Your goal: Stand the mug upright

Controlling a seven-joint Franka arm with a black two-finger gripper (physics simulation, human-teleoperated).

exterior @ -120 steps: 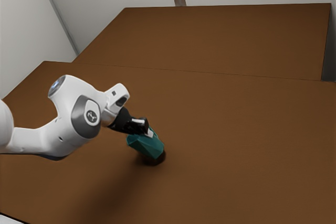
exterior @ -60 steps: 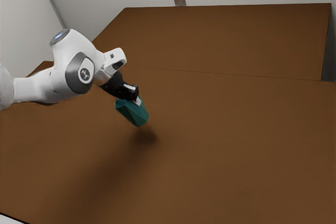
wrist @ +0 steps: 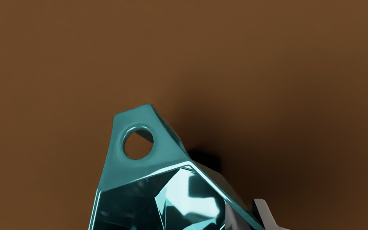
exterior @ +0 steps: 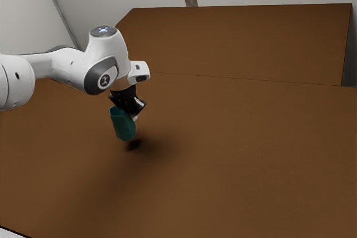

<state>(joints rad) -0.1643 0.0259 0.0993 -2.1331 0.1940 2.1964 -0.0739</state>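
Gripper (exterior: 134,117) is pinching the mug (exterior: 122,125) by its wall at the rim, one finger inside, one outside. Mug is hanging above the table (exterior: 251,154), mouth up, leaning slightly. Glossy facets are suggesting stiff, slippery walls; rim is seeming a sound hold.

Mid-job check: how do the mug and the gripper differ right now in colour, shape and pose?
Colour: the mug is teal; the gripper is black with pale fingertips.
Shape: the mug is a hollow, faceted cup with a round hole by its rim; the gripper has two fingers, pinching the mug's wall from inside and outside.
Pose: the mug's mouth faces up, slightly tilted; the gripper points down.
Shared: both appear raised above the table.
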